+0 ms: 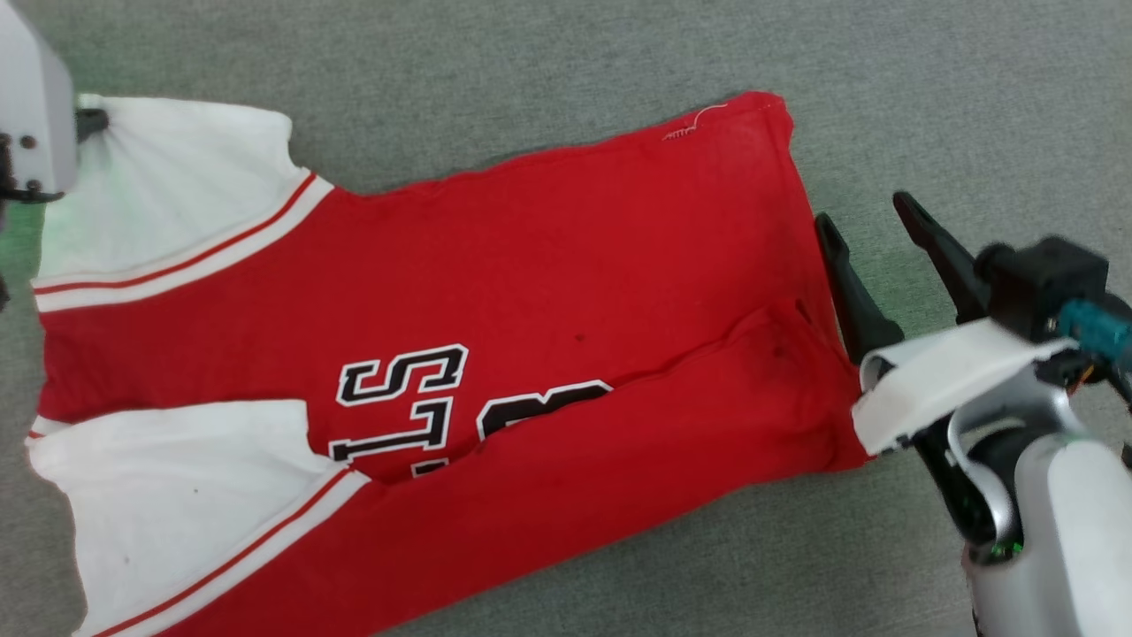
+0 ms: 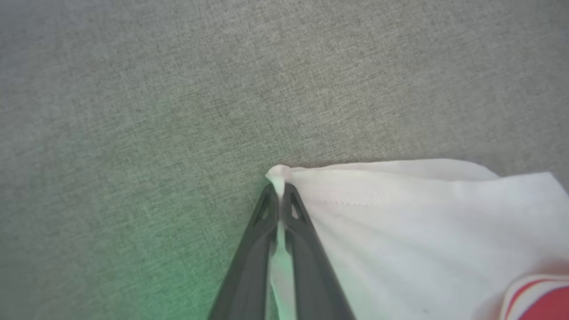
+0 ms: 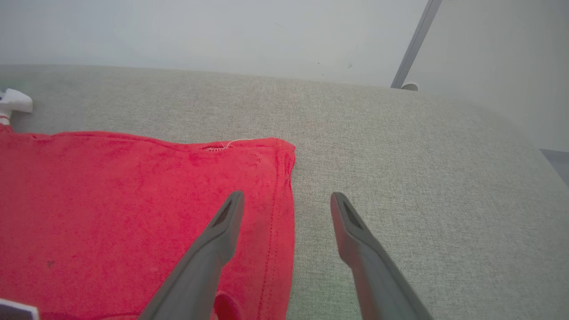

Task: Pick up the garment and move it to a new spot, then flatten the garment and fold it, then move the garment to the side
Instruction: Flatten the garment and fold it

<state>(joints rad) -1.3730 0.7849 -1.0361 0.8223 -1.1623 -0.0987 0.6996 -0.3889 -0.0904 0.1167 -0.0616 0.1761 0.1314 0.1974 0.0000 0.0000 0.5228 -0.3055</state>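
The red garment (image 1: 531, 292) lies spread on the grey surface, hem to the right, white sleeves to the left, its near long side folded over the black lettering. My left gripper (image 2: 279, 189) is shut on the edge of the far white sleeve (image 2: 400, 213), seen at the top left of the head view (image 1: 88, 124). My right gripper (image 1: 867, 217) stands open at the hem, one finger over the red fabric (image 3: 146, 213) and the other over bare cloth surface, nothing between them.
The grey fabric surface (image 1: 548, 62) runs all round the shirt. In the right wrist view a pale wall (image 3: 222, 31) rises behind its far edge, with a grey slanted pole (image 3: 415, 44) at the right.
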